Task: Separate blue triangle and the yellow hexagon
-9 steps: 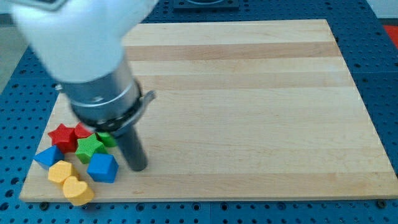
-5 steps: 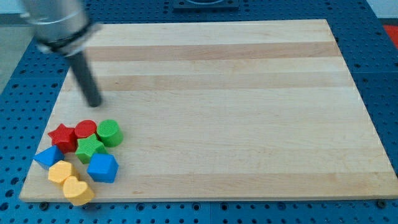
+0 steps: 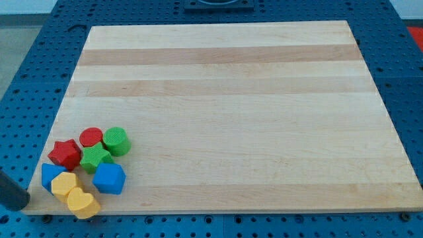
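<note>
The blue triangle (image 3: 50, 174) lies near the board's bottom-left corner, touching the yellow hexagon (image 3: 65, 184) just to its lower right. My rod comes in from the view's left edge and my tip (image 3: 24, 202) rests just off the board's left edge, to the lower left of the blue triangle and a short gap away from it. The arm above the rod is out of view.
A red star (image 3: 65, 154), a red cylinder (image 3: 91, 137), a green cylinder (image 3: 116, 141), a green star (image 3: 96, 157), a blue pentagon-like block (image 3: 109, 178) and a yellow heart (image 3: 82, 203) cluster around them. The wooden board (image 3: 225, 112) lies on a blue perforated table.
The rod has swung from the cluster's right, up past the board's upper left, down to the view's lower left. The blue triangle and red star have shifted slightly down.
</note>
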